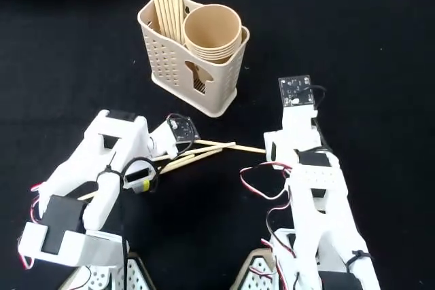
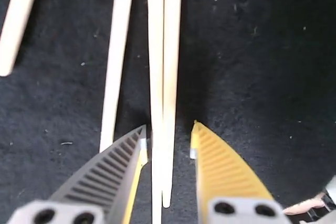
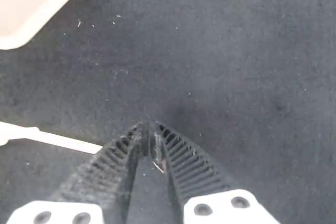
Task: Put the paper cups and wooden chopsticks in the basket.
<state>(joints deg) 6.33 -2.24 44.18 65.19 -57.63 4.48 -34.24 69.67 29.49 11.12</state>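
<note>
Open-jawed, the left gripper [image 2: 169, 126] straddles a pair of wooden chopsticks [image 2: 164, 77] lying side by side on the tabletop [image 1: 353, 45], near one end of them. Whether its fingers already touch the wood is hard to tell. A third chopstick [image 2: 116, 61] lies just beside the grey finger, and another [image 2: 18, 24] lies farther off. The right gripper [image 3: 149, 127] is closed on nothing, low over the tabletop. In the basket [image 1: 197, 89] stand a stack of paper cups [image 1: 212, 28] and a bundle of upright chopsticks [image 1: 168, 1].

The likely trouble is in the squeeze: two round sticks could roll over one another, so one slips out on the lift. Held so near the end, they may droop and catch the basket rim. The grey finger could also nudge the third chopstick.
</note>
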